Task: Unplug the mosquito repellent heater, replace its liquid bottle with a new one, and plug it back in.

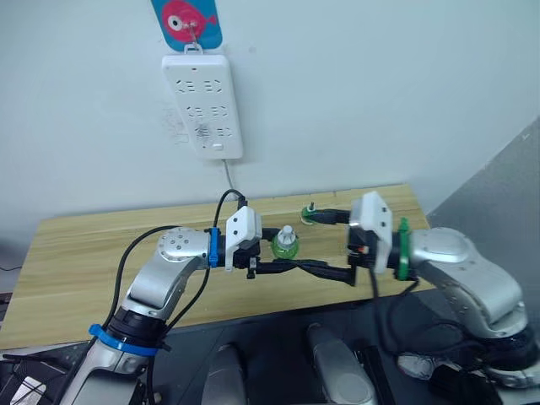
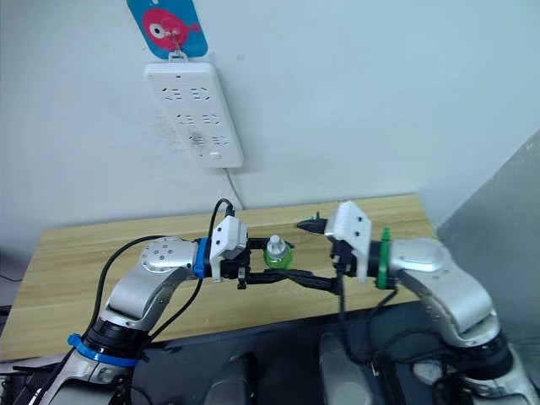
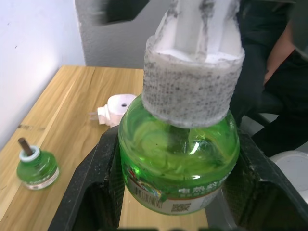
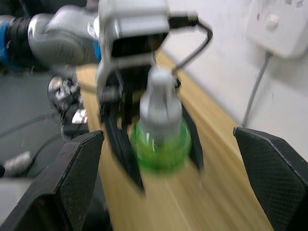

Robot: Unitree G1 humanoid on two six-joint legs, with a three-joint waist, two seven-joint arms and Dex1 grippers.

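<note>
Two grippers meet over the table (image 1: 101,253) in our head views: our left gripper (image 1: 291,257) pinches a green bottle (image 1: 284,245) with a white cap, upright, while our right gripper (image 1: 325,245) faces it with fingers spread wide, one at the bottle's 1 to 2 o'clock and one passing under it. A second bottle (image 1: 310,216) stands on the table at about 1 o'clock from the held one. The power strip (image 1: 202,105) hangs on the wall at 12 o'clock, with no heater in its sockets. From our left wrist, the black fingers (image 3: 91,187) clamp the bottle's belly on both sides; beyond it the heater (image 3: 114,109) lies on the wood, unplugged, prongs sideways, and the open bottle (image 3: 36,167) with a bare wick stands well apart from it. From our right wrist, the fingers (image 4: 79,178) stand far apart with the capped bottle midway between them. We judge the next move is unscrewing the cap. The round, slick bottle could spin in our left grip if the right twists harder than the left clamps, or tip and spill once open.
</note>
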